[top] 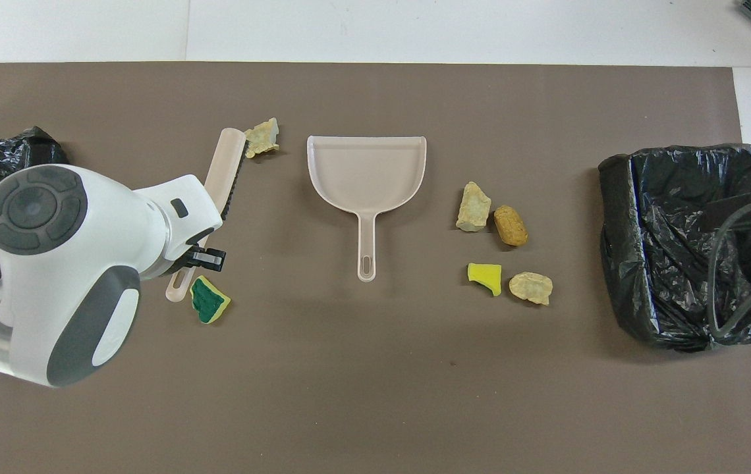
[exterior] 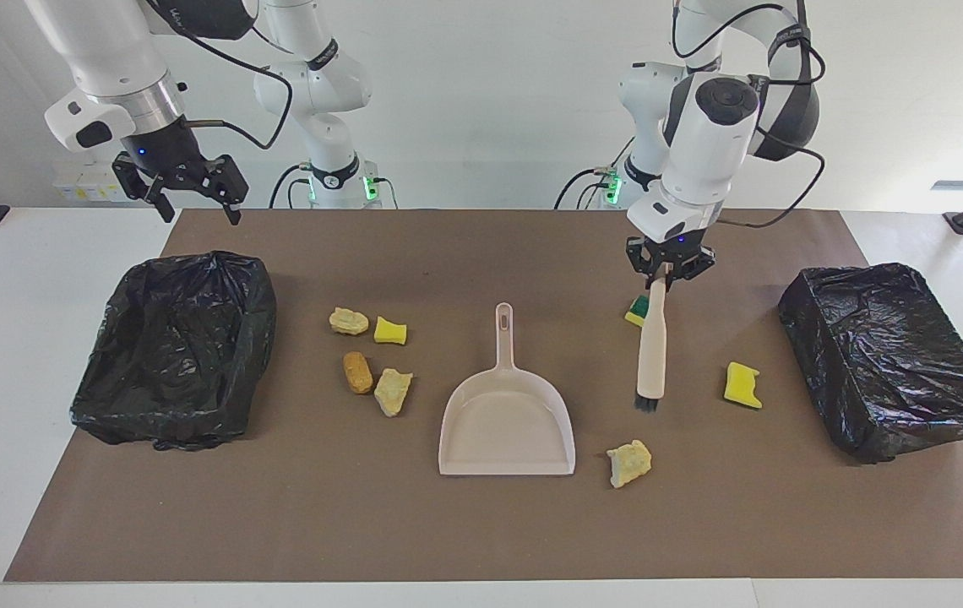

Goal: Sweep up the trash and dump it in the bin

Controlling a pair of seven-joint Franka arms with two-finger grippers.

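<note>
My left gripper (exterior: 666, 274) (top: 196, 250) is shut on the handle of a beige brush (exterior: 652, 346) (top: 225, 172). The brush hangs with its black bristles down over the mat, between the beige dustpan (exterior: 507, 426) (top: 367, 172) and a yellow sponge bit (exterior: 742, 385). A green-topped wedge (exterior: 635, 311) (top: 209, 301) lies partly hidden by the brush handle. A beige chunk (exterior: 629, 463) (top: 261, 138) lies by the dustpan's mouth. Several more scraps (exterior: 372, 355) (top: 504, 247) lie toward the right arm's end. My right gripper (exterior: 190, 190) waits open above the mat's edge.
One black-bagged bin (exterior: 177, 346) (top: 688, 243) stands at the right arm's end and another (exterior: 891, 355) at the left arm's end. A brown mat (exterior: 481, 523) covers the table. In the overhead view my left arm hides the yellow sponge bit.
</note>
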